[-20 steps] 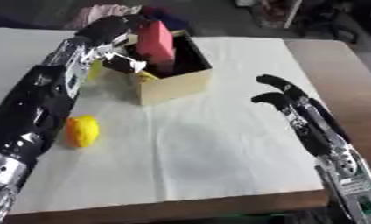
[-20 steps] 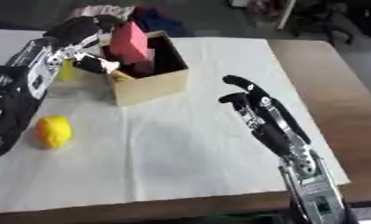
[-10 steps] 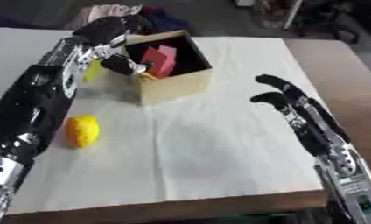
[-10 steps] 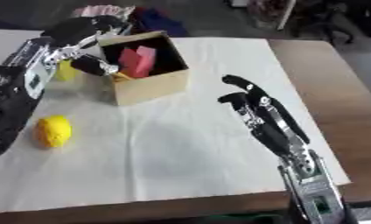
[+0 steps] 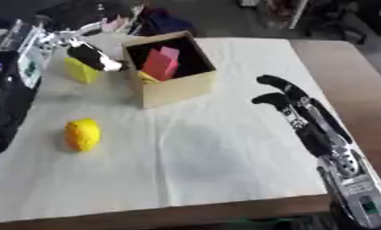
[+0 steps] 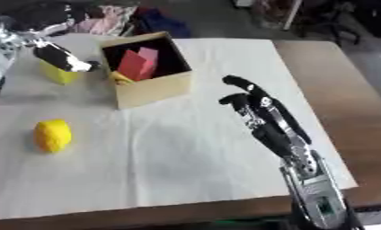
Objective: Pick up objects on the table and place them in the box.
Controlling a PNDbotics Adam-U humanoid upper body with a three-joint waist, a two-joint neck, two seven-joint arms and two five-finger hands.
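Observation:
An open cardboard box [image 5: 171,85] stands at the table's back middle, with a red block [image 5: 160,64] and a bit of something yellow inside it. My left hand [image 5: 93,57] hovers just left of the box, fingers straight and holding nothing. Behind that hand sits a yellow block [image 5: 81,71] on the cloth. A yellow lemon-shaped object [image 5: 82,134] lies at the front left. My right hand [image 6: 253,104] is raised at the right of the table, fingers relaxed, apart from everything.
A white cloth [image 5: 225,148] covers most of the wooden table [image 5: 359,85], whose bare top shows at the right. Dark bags and clothes [image 6: 107,22] lie beyond the far edge.
The red block has dropped from upright above the box rim down into the box. My left hand has let it go and drawn back to the left. The view has shifted a little.

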